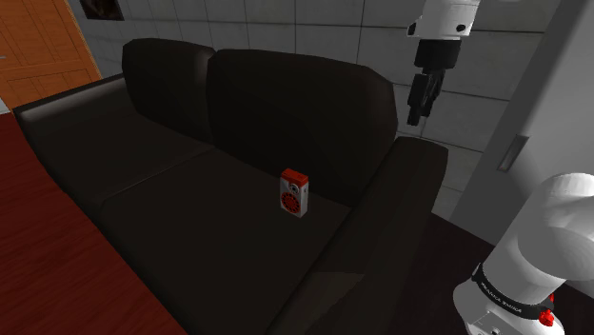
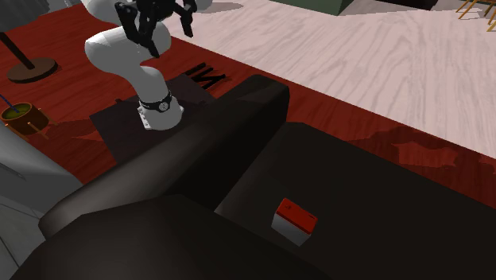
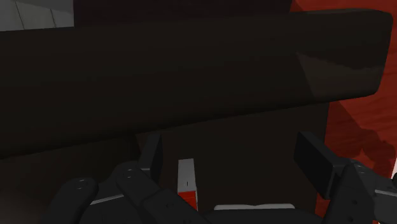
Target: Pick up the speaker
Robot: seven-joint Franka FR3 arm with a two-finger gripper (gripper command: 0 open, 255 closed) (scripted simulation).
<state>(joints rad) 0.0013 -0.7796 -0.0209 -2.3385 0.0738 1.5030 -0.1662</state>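
The speaker (image 1: 293,191) is a small white box with a red top and a red cone on its face. It stands upright on the seat of a dark sofa (image 1: 181,219), near the armrest (image 1: 405,181). From behind it shows as a red-topped box (image 2: 295,220). My black gripper (image 1: 418,114) hangs open high above that armrest, well clear of the speaker. In the wrist view the fingers (image 3: 315,162) stand wide apart with nothing between them, and the speaker (image 3: 186,181) lies far below.
The sofa's tall backrest (image 1: 286,105) rises behind the speaker, and a grey tiled wall (image 1: 324,24) stands behind that. An orange door (image 1: 38,48) is at the shoulder view's left. A potted plant (image 2: 20,115) and a round base (image 2: 32,69) stand on the red floor (image 1: 48,266).
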